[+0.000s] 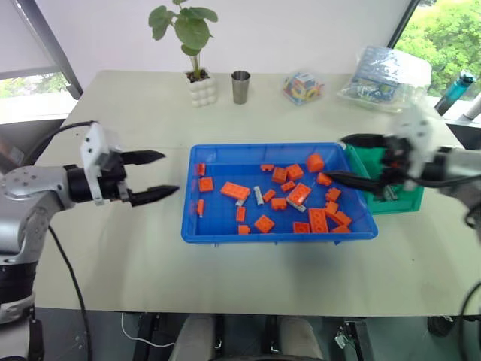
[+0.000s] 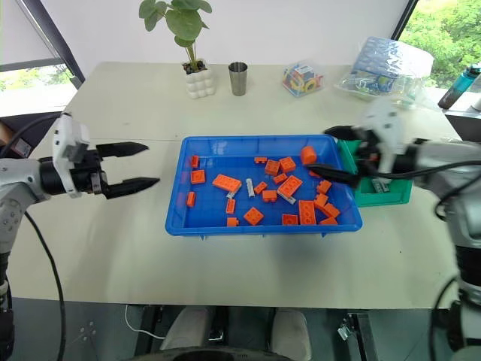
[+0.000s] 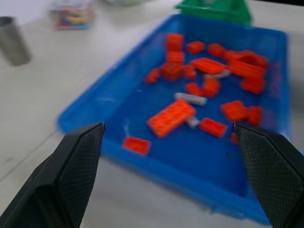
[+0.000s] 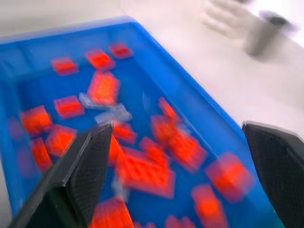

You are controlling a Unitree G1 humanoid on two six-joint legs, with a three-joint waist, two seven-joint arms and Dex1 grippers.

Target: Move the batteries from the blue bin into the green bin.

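Observation:
The blue bin [image 1: 278, 238] sits mid-table, holding many orange bricks [image 1: 234, 191] and a few silver-grey batteries [image 1: 258, 195] [image 1: 296, 204] lying flat among them. The green bin [image 1: 398, 201] stands against its right end, with a small grey piece [image 1: 388, 193] inside. My left gripper [image 1: 170, 173] hovers open just left of the blue bin, pointing at it. My right gripper [image 1: 337, 158] is open over the blue bin's right end, blurred by motion. In the left wrist view the batteries [image 3: 190, 99] lie beyond the open fingers [image 3: 71, 175]. Nothing is held.
Along the table's far edge stand a potted plant [image 1: 199, 83], a metal cup [image 1: 240, 86], a clear box of colourful pieces [image 1: 303, 87] and a plastic bag [image 1: 385, 77]. A teal bottle [image 1: 455, 92] is at the far right.

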